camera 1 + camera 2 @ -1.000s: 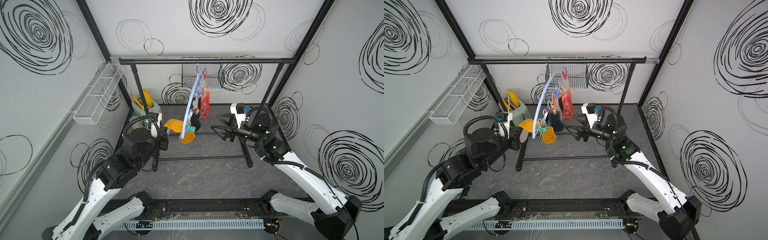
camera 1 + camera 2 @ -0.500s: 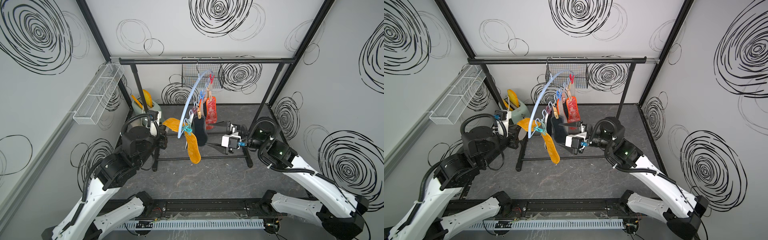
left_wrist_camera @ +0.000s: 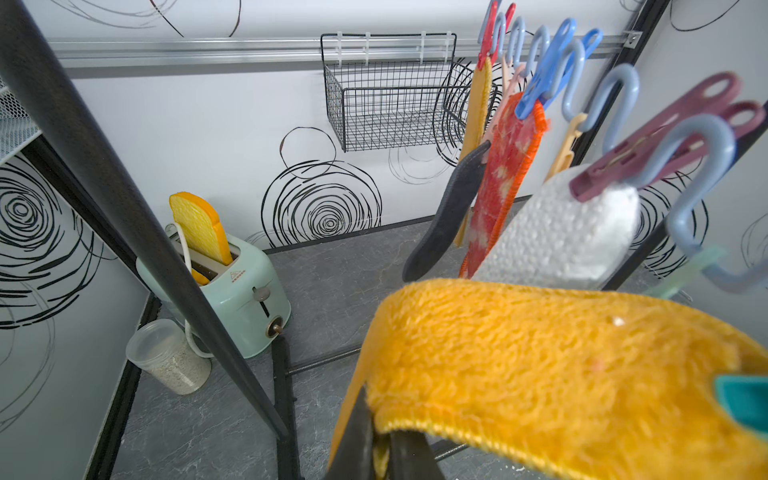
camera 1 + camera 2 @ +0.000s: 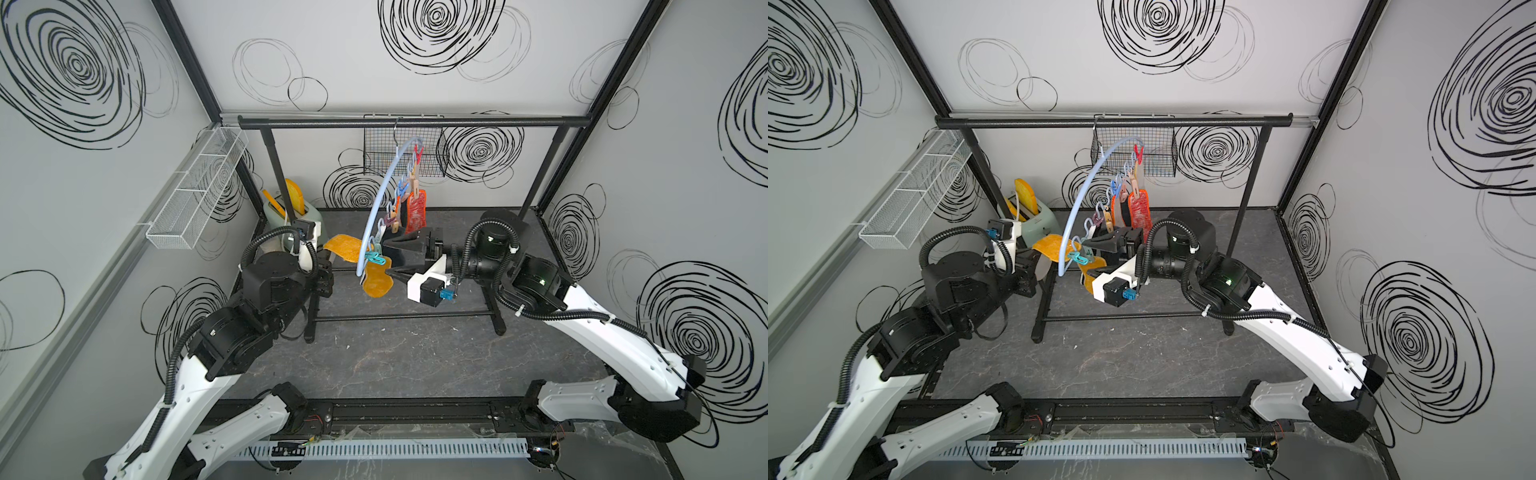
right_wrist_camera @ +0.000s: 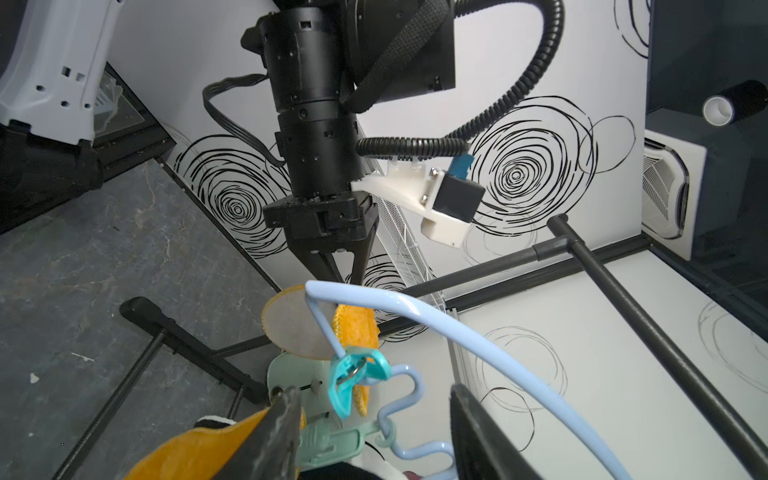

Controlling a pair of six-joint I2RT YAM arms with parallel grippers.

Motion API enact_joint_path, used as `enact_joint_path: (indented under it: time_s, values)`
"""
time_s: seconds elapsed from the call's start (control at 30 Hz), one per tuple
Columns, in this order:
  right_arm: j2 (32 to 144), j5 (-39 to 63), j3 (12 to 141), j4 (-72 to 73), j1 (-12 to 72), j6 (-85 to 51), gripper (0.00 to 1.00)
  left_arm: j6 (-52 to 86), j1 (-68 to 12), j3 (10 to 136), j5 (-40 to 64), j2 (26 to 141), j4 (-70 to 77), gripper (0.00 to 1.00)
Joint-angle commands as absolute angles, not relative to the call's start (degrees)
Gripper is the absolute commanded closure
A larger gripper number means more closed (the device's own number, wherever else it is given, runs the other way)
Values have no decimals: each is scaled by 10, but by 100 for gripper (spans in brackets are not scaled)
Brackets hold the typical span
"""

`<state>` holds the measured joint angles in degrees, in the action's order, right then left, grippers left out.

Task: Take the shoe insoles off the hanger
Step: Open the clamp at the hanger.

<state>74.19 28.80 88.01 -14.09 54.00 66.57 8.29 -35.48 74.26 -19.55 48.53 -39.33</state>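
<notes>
The pale blue hanger [image 4: 376, 208] [image 4: 1084, 195] hangs from the black rail, tilted. Several shoe insoles hang pegged to it, among them a red-mottled one [image 4: 415, 212] [image 3: 498, 183], a black one [image 3: 449, 216] and a white-backed one [image 3: 561, 237]. My left gripper [image 3: 382, 453] [image 4: 328, 270] is shut on the edge of a fuzzy orange insole [image 3: 540, 374] [image 4: 343, 247], which a teal peg [image 5: 353, 374] [image 4: 376, 259] still clamps. A second orange insole [image 4: 376, 282] dangles below. My right gripper [image 5: 374, 432] [image 4: 388, 259] is open, its jaws on either side of the pegs at the hanger's near end.
The black garment rack [image 4: 415, 121] spans the back, and its foot bars cross the floor. A black wire basket [image 4: 403, 153] hangs on the back wall. On the left are a mint toaster [image 4: 299, 216] with toast slabs, a plastic jar [image 3: 166, 357] and a white mesh shelf [image 4: 195, 187].
My right gripper rolled over and came in to the hanger's near end, its jaws narrowing. The hanger swung out and back. My left gripper kept its hold on the orange insole.
</notes>
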Motion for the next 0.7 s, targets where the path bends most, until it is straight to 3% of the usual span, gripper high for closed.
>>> enact_joint_path:
  time_s: [0.0,0.23,0.37,0.67]
  values:
    - [757,267,899,-193,557,722,41,75,-348,743,-191,481,-374,86]
    - [795,227,952,-238,582,752,48,72,-342,737,-183,483,-380,87]
    - [799,211,951,-233,588,757,60,71,-340,737,-182,480,-382,87]
    - [795,192,951,-227,590,765,72,70,-336,736,-176,482,-382,87]
